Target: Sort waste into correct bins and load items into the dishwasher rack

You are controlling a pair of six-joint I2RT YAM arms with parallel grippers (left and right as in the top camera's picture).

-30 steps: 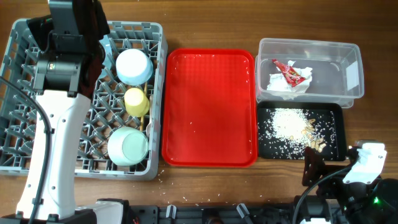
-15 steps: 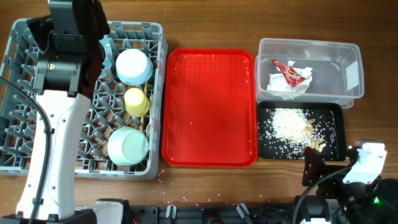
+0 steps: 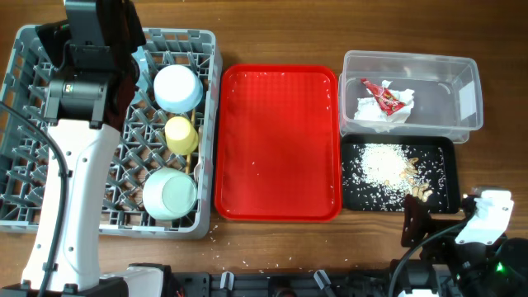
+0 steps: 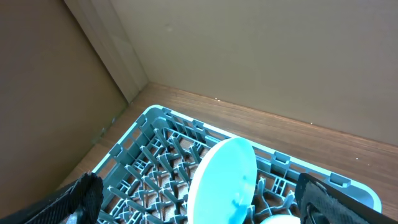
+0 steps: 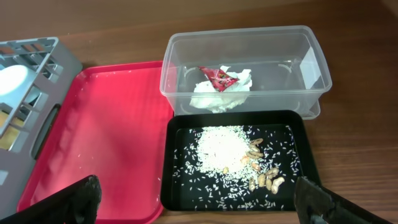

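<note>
The grey dishwasher rack (image 3: pixel 25 206) fills the left of the table. In it stand an upturned pale blue bowl (image 3: pixel 177 87), a yellow cup (image 3: pixel 181 134) and a paler upturned round dish (image 3: pixel 169 194). A pale blue plate (image 4: pixel 224 180) stands on edge between the pegs. My left gripper (image 4: pixel 202 208) hovers open above it, one finger on each side, not touching. The clear tub (image 3: pixel 462 74) holds the white napkin (image 3: pixel 384 111) and red wrapper (image 3: pixel 386 97). The black tray (image 3: pixel 450 177) holds rice scraps (image 3: pixel 381 162). My right gripper (image 5: pixel 199 211) is open and empty, near the table's front edge.
The flat red serving tray (image 3: pixel 276 140) lies between rack and bins, with a few stray grains on it. Beige nut-like bits (image 5: pixel 267 180) sit in the black tray's near right corner. The left arm (image 3: pixel 74 148) stretches over the rack's left half. A few grains lie on the table by the rack.
</note>
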